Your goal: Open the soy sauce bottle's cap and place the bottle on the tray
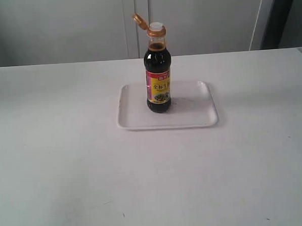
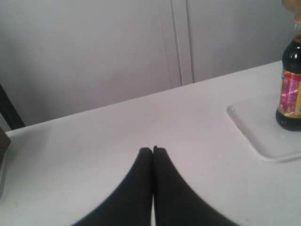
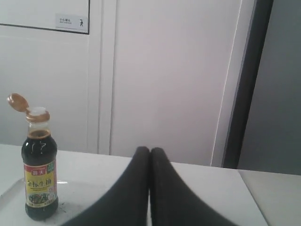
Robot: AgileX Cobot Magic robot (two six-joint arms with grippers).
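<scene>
The soy sauce bottle (image 1: pixel 158 74) stands upright on the white tray (image 1: pixel 194 113) in the middle of the table. Its golden-tan cap (image 1: pixel 139 20) is flipped open and hangs back from the white spout (image 1: pixel 156 27). The left wrist view shows the bottle (image 2: pixel 291 89) near the tray's middle, well off to the side of my left gripper (image 2: pixel 153 149), which is shut and empty. In the right wrist view the bottle (image 3: pixel 40 174) with its raised cap (image 3: pixel 18 102) stands apart from my right gripper (image 3: pixel 150 149), also shut and empty. Neither gripper appears in the exterior view.
The white table (image 1: pixel 67 163) surrounds the tray. Pale cabinet doors (image 1: pixel 136 22) run behind the table's far edge, with a dark vertical strip (image 3: pixel 247 80) at the right. A dark object (image 2: pixel 3 160) sits at the table's far left edge.
</scene>
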